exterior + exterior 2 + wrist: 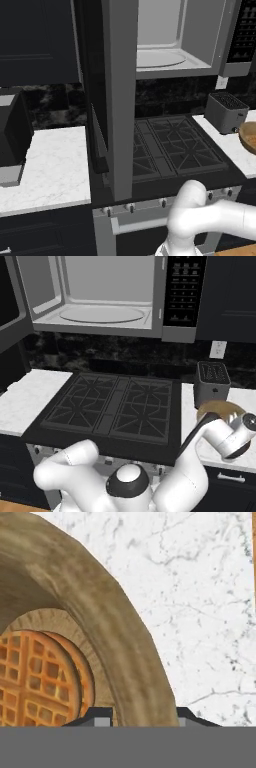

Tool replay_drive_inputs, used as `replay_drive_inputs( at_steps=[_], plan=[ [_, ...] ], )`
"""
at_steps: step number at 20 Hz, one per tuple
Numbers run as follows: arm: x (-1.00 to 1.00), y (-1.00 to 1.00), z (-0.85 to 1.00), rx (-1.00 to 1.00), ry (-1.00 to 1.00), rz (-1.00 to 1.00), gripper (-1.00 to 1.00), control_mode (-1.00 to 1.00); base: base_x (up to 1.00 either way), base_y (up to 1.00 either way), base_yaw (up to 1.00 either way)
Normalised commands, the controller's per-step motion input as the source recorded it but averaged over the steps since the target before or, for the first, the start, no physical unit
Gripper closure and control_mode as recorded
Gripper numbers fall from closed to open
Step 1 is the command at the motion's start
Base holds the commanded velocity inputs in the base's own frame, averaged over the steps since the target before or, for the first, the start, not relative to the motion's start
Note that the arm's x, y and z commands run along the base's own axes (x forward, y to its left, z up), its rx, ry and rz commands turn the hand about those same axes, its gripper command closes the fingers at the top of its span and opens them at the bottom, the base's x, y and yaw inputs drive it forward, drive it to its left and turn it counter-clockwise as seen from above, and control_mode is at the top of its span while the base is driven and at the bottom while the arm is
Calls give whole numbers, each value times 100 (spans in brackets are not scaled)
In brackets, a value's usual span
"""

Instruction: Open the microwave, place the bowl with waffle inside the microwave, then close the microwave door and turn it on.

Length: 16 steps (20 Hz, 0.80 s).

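The microwave (pixel 170 40) hangs above the stove with its pale cavity and turntable exposed. The microwave door (pixel 120 100) stands swung out to the left, edge-on to me. The tan wooden bowl (pixel 100 627) sits on the marble counter right of the stove, with the orange-brown waffle (pixel 40 682) lying inside it. My gripper (pixel 142 717) has one fingertip inside the bowl's rim and one outside, shut on the wall. From the right base view the bowl (pixel 212 408) is partly covered by my wrist. Only an edge of the bowl (pixel 248 136) shows in the left base view.
A grey toaster (pixel 213 381) stands just behind the bowl. The black gas stove (pixel 115 406) lies below the microwave. A small black appliance (pixel 12 130) sits on the left counter. The open door juts out over the stove's left side.
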Motion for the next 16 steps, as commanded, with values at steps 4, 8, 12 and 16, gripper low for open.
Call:
replay_drive_inputs(
  at_steps=[4, 8, 12, 16],
  plan=[
    [-71, 7, 90, -2, -36, 0, 100, -100, 0, 0, 0],
    [-36, 55, 100, -14, -9, 0, 100, -100, 0, 0, 0],
    [-13, 73, 100, -19, 1, -4, 100, -100, 0, 0, 0],
    [-7, 76, 100, -18, 1, -7, 100, -100, 0, 0, 0]
  ],
)
